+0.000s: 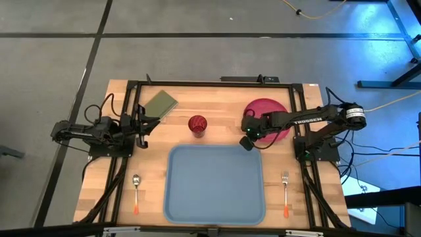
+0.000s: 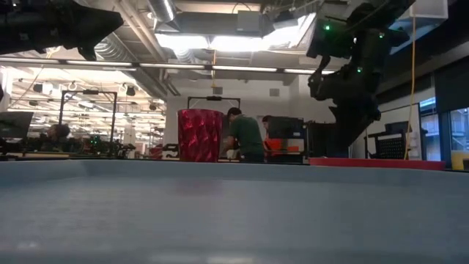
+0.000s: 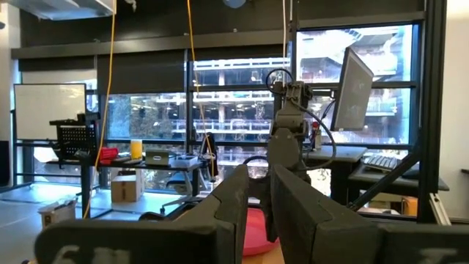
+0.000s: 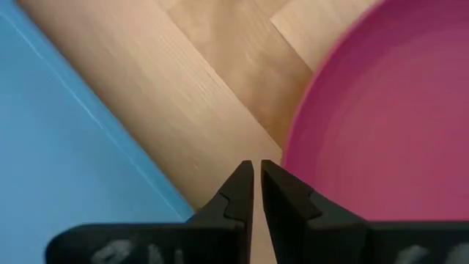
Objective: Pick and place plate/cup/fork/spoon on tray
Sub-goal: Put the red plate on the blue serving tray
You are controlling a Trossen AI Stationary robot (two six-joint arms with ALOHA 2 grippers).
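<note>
Right gripper (image 4: 256,192), fingers nearly shut and empty, hangs over bare wood between the big round pink-red plate (image 1: 268,113) and light blue plastic tray (image 1: 214,184); plate pickup looks underway; next it must open.

Whole tabletop (image 1: 217,105) seen straight down from overhead, low view set at tray (image 2: 234,213) level facing the room, left wrist view aimed level across at the right arm, right wrist view held close above plate (image 4: 388,125) and tray edge, both shared with overhead.
</note>
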